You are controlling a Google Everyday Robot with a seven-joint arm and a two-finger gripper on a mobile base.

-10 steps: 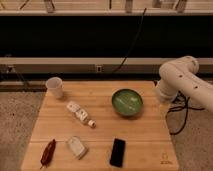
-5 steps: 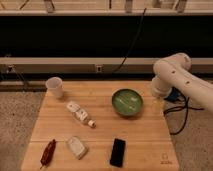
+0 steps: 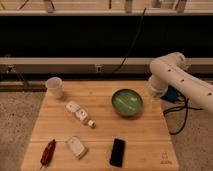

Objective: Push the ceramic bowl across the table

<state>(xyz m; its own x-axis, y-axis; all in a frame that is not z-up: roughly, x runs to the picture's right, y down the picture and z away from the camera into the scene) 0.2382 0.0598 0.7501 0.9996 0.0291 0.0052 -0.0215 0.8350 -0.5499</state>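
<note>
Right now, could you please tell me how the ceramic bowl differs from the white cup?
The ceramic bowl is green, wide and shallow; the white cup is narrow and taller. The bowl sits on the right half of the table, beside the end effector; the cup stands at the far-left corner. Both are upright.

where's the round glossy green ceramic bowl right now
In the camera view the round green ceramic bowl sits on the right half of the light wooden table, toward its far edge, with the gripper close by its right rim.
</note>
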